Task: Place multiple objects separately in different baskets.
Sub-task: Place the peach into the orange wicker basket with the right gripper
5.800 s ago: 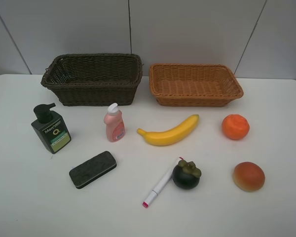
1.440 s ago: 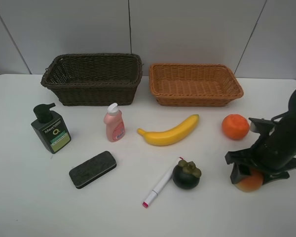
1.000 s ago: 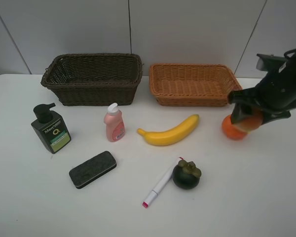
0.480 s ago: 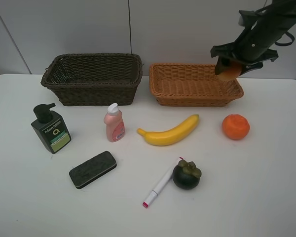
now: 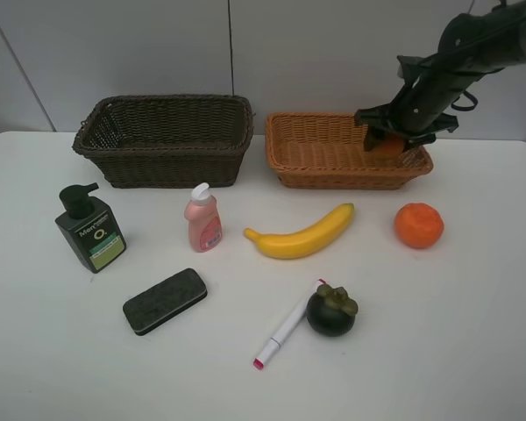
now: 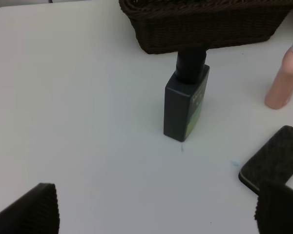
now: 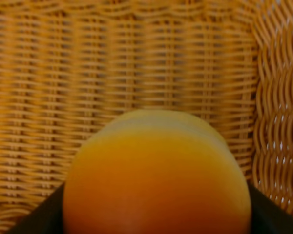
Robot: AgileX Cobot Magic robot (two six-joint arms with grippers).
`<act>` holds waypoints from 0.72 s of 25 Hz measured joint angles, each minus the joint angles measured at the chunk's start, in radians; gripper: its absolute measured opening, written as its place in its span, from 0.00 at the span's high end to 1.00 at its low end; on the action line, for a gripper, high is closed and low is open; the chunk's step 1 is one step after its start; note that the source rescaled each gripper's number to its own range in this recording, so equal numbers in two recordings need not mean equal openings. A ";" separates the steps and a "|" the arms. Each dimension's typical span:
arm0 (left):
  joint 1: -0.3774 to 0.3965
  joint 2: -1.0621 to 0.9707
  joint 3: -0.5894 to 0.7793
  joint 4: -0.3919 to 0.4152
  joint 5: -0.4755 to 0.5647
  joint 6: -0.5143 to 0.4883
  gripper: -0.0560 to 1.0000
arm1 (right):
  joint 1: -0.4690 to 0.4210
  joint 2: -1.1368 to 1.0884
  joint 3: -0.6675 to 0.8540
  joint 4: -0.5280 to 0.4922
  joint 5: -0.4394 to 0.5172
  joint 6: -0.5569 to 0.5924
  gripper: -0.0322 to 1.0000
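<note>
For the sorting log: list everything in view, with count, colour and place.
dark basket: one, dark brown, back left
tan basket: one, orange-tan, back right
pump bottle: one, dark green, left
pink bottle: one, pink, right of pump bottle
eraser: one, black, front left
marker: one, white, pink tip, front centre
mangosteen: one, dark, beside marker
banana: one, yellow, centre
orange: one, orange, right
round fruit: one, red-orange, at tan basket's right end
table: one, white
right claw: black, gripping round fruit
left claw: black, open, near pump bottle
</note>
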 joint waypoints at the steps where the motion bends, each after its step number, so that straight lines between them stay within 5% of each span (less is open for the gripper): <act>1: 0.000 0.000 0.000 0.000 0.000 0.000 0.00 | 0.000 0.000 0.000 0.000 0.000 -0.002 0.30; 5: 0.000 0.000 0.000 0.000 0.000 0.000 0.00 | 0.000 0.000 0.000 0.000 -0.002 -0.020 0.30; 10: 0.000 0.000 0.000 0.000 0.000 0.000 0.00 | 0.000 0.000 0.000 -0.019 -0.003 -0.041 0.05; 18: 0.000 0.000 0.000 0.000 0.000 0.000 0.00 | 0.000 0.000 0.000 -0.022 -0.002 -0.041 0.02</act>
